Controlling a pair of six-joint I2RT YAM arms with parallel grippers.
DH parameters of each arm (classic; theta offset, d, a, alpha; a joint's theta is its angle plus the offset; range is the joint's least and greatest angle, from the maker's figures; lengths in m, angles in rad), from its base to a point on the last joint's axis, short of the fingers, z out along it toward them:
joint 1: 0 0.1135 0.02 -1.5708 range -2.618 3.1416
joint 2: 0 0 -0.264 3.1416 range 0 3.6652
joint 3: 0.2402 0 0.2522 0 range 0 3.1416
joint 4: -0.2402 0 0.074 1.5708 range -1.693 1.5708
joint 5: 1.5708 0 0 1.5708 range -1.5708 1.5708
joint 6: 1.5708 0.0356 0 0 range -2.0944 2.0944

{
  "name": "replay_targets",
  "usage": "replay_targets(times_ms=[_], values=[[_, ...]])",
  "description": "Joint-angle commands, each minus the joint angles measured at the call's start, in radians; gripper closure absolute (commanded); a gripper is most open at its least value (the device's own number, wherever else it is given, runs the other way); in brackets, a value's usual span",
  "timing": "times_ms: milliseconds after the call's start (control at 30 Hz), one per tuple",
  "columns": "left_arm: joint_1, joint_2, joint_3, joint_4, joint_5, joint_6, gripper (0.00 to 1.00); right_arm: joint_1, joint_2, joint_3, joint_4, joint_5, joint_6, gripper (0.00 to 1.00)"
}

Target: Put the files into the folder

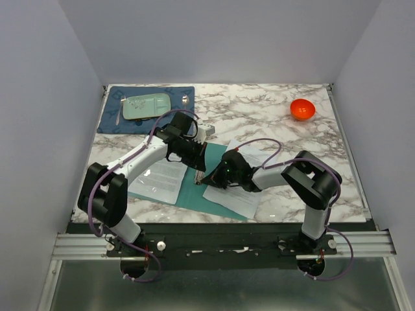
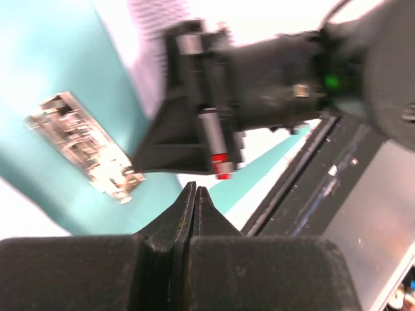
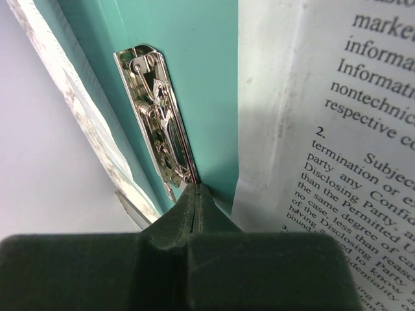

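Note:
The teal folder (image 1: 194, 191) lies open at the near middle of the table. Its metal clip (image 3: 159, 123) sits on the spine and also shows in the left wrist view (image 2: 84, 146). The files (image 1: 237, 193), white printed sheets, lie over the folder's right half, and their text is close up in the right wrist view (image 3: 343, 129). Glossy sleeves (image 1: 159, 179) lie on the left half. My right gripper (image 3: 196, 188) is shut, its tips at the near end of the clip. My left gripper (image 2: 196, 189) is shut and empty, hovering over the teal spine just by the right gripper's body (image 2: 259, 97).
A dark blue placemat (image 1: 110, 120) at the back left carries a pale green tray (image 1: 147, 105) and cutlery. An orange bowl (image 1: 302, 109) stands at the back right. The two arms meet closely over the folder. Grey walls enclose the marble table (image 1: 259, 110).

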Motion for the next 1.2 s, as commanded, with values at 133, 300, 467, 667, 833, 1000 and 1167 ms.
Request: replay_targets(times_ms=[133,300,467,667,833,1000,1167], values=[[0.052,0.010,-0.135,0.048,-0.140,0.024,0.98,0.008,0.063,-0.086,-0.280,0.132,-0.052,1.00],[0.051,0.051,-0.157,0.094,-0.164,0.019,0.93,0.008,0.060,-0.087,-0.279,0.132,-0.054,1.00],[0.051,0.063,-0.163,0.125,-0.206,0.016,0.83,0.008,0.057,-0.089,-0.279,0.131,-0.055,1.00],[0.051,0.093,-0.163,0.131,-0.230,0.016,0.79,0.009,0.056,-0.090,-0.279,0.129,-0.055,1.00],[0.049,0.105,-0.164,0.129,-0.230,0.017,0.79,0.008,0.056,-0.090,-0.279,0.129,-0.055,0.99],[0.043,0.102,-0.175,0.129,-0.224,0.021,0.80,0.008,0.056,-0.087,-0.280,0.128,-0.055,1.00],[0.037,0.102,-0.178,0.119,-0.212,0.022,0.80,0.008,0.062,-0.087,-0.280,0.126,-0.054,1.00]])
